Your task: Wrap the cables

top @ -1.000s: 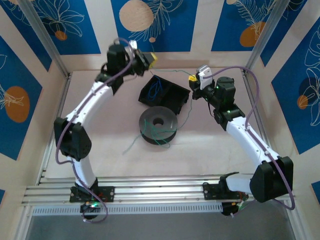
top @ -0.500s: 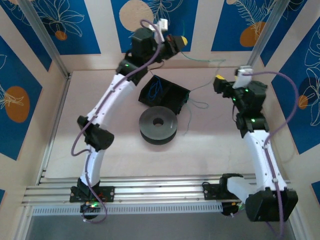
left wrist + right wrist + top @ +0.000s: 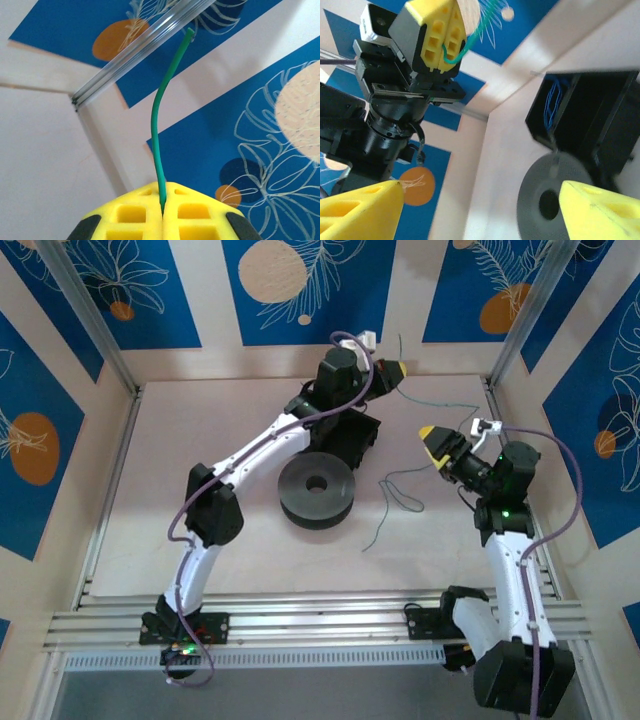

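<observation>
1. black spool: flat on the table, centre hole up, appears bare; judged to be the core for winding.
2. black tray: just behind the spool, partly hidden by the left arm; blue cables bunched inside.
3. left gripper: raised beyond the tray, yellow pads clamped tight on the green cable close to its end; short free tip stands up past the pads.
4. cable run: out to the right from the clamp, then down into loose curls on the table, right of the spool. treat as light, thin and limp, probably slick; pinch firmly.
5. right gripper: near the cable, apart from it, fingertips spread wide, holding nothing. recommended hold: the slack span just past the left clamp, for tension while winding; avoid the curled tail, likely to snag.
</observation>
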You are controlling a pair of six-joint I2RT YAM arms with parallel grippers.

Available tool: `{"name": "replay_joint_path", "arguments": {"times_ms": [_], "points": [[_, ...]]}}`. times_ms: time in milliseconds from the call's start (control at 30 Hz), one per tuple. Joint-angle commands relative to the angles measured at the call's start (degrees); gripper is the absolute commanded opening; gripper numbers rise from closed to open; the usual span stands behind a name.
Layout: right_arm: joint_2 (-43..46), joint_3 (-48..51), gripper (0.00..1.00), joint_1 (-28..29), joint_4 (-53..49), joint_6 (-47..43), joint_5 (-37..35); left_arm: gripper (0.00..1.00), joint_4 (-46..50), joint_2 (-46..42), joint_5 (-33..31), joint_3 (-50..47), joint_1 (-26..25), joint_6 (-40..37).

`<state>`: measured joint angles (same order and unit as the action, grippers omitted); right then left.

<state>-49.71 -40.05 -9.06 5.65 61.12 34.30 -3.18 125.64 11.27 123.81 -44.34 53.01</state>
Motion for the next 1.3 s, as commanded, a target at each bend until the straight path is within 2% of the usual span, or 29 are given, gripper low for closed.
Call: {"name": "replay_joint_path", "arguments": {"times_ms": [0, 200, 400, 567, 633, 733, 767, 833, 867, 900, 933, 967, 1033, 1067, 1267], "points": [[-1.97, -0.5, 0.82, 3.28, 7.77, 11.05, -1.27, 0.0, -10.35, -6.26, -2.83, -6.97, -0.91, -0.13], [-9.69, 1.43, 0.75, 5.13, 18.91, 21.55, -7.05, 0.0, -21.14, -11.39, -5.22, -19.81, -1.67, 2.57], [-14.01, -2.28, 0.72, 7.76, 16.74, 22.27, -11.86, 0.0, -26.09, -13.36, -6.0, -24.43, -1.9, 4.52], [-18.19, -4.5, 0.66, 8.96, 23.98, 25.39, -13.24, 0.0, -28.96, -14.8, -6.85, -27.71, -2.6, 5.42], [-19.06, -6.16, 0.59, 9.45, 23.43, 25.06, -13.58, 0.0, -29.22, -15.14, -6.96, -28.71, -2.68, 5.41], [-19.61, -7.34, 0.41, 10.02, 23.2, 25.27, -14.33, 0.0, -30.69, -15.79, -7.39, -30.48, -2.71, 5.95], [-19.55, -7.56, 0.33, 10.2, 22.99, 25.1, -14.56, 0.0, -30.96, -15.94, -7.39, -30.86, -2.78, 5.96], [-19.3, -7.67, 0.05, 10.38, 22.83, 24.69, -14.75, 0.0, -31.14, -16.21, -7.41, -31.34, -2.77, 6.12], [-18.88, -7.68, 0.0, 10.25, 21.93, 24.42, -15.09, 0.0, -30.76, -16.43, -7.32, -31.39, -2.77, 5.91], [-18.46, -7.7, 0.0, 10.21, 21.12, 23.84, -15.52, 0.04, -30.47, -16.78, -7.18, -31.62, -2.73, 5.54], [-17.94, -7.82, 0.0, 9.8, 19.77, 22.84, -15.75, 0.27, -30.08, -17.72, -7.49, -32.5, -2.69, 4.93], [-17.5, -8.29, 0.0, 9.32, 17.92, 21.68, -15.64, 0.56, -28.84, -19.35, -8.31, -33.95, -2.64, 3.9], [-16.85, -9.6, 0.0, 7.67, 13.93, 18.66, -14.14, 0.95, -24.5, -23.91, -10.77, -38.02, -2.51, 1.28], [-16.5, -10.14, 0.0, 6.54, 11.89, 17.14, -13.2, 1.0, -20.85, -26.97, -12.22, -40.22, -2.36, -0.36], [-15.48, -11.75, 0.0, 0.72, 4.86, 10.36, -7.16, 1.0, 1.29, -43.99, -13.86, -52.87, 1.65, -5.2]]}}
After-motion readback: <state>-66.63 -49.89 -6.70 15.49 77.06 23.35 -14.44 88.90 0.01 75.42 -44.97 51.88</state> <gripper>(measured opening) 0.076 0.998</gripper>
